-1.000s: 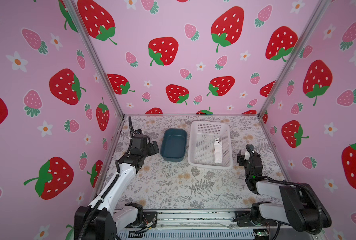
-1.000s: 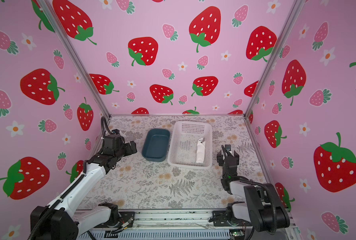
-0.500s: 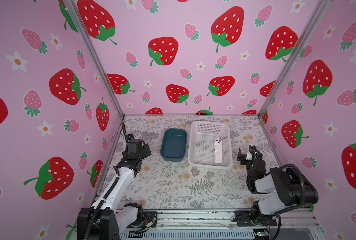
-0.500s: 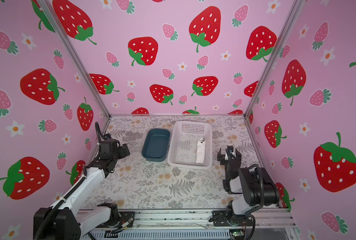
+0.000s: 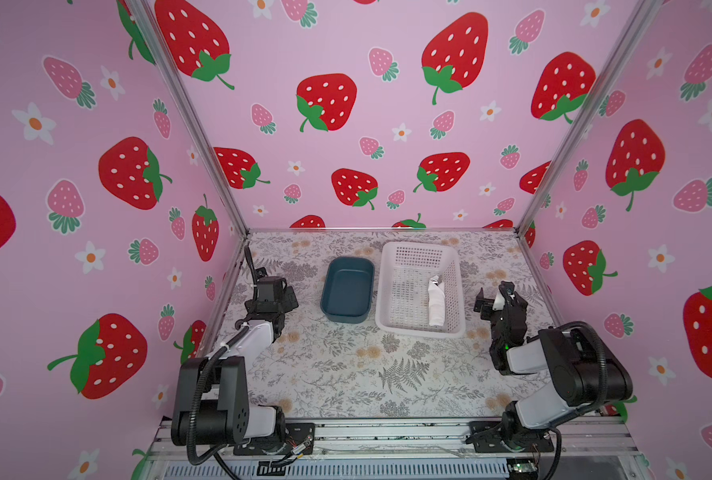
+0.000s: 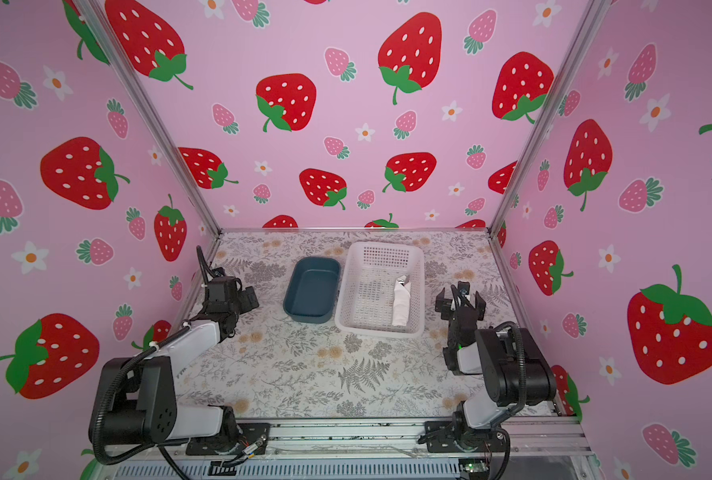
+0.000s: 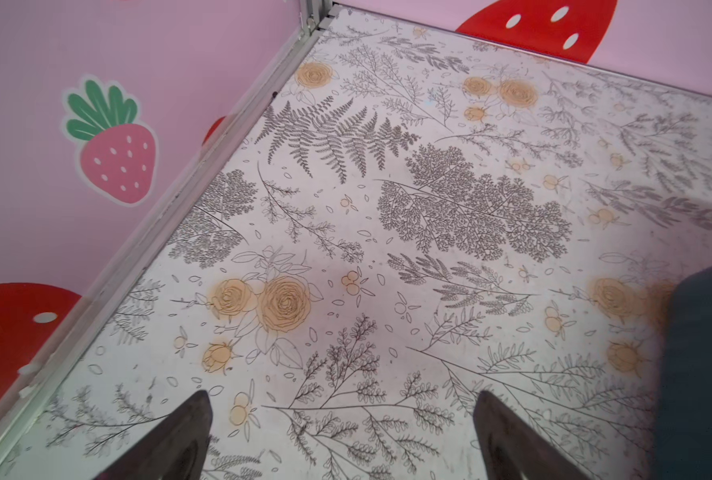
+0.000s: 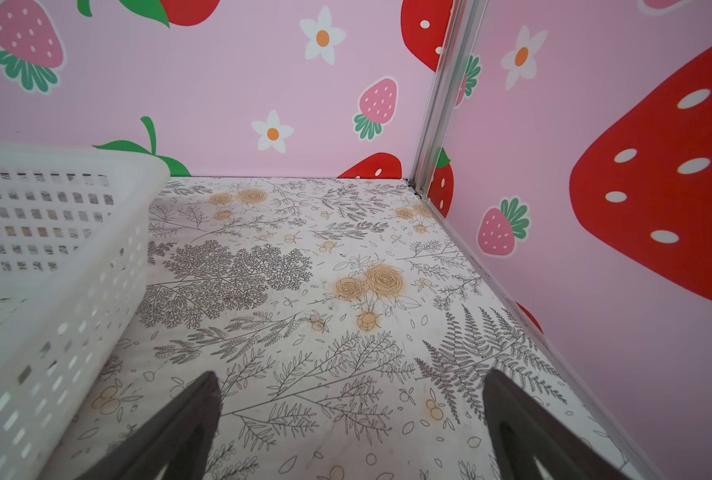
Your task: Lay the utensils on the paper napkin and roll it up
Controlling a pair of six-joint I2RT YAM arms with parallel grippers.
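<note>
The floral worktop [image 5: 346, 374] carries a white basket [image 5: 418, 331] toward the back, right of centre, with a blue tub [image 5: 348, 291] just beside its left wall; inside the basket, along its right wall, lies the paper napkin [image 5: 436, 303], rolled into a slim white bundle, a bit of metal from the utensils [image 5: 439, 279] showing at its far end, though which piece cannot be told; the right gripper [image 5: 494, 297] hangs low just right of the basket, outside it and apart from the roll, jaws spread wide with only bare worktop between them; the left gripper [image 7: 343, 399], near the left wall and left of the tub, well apart from the napkin, is likewise spread wide and holds nothing.
</note>
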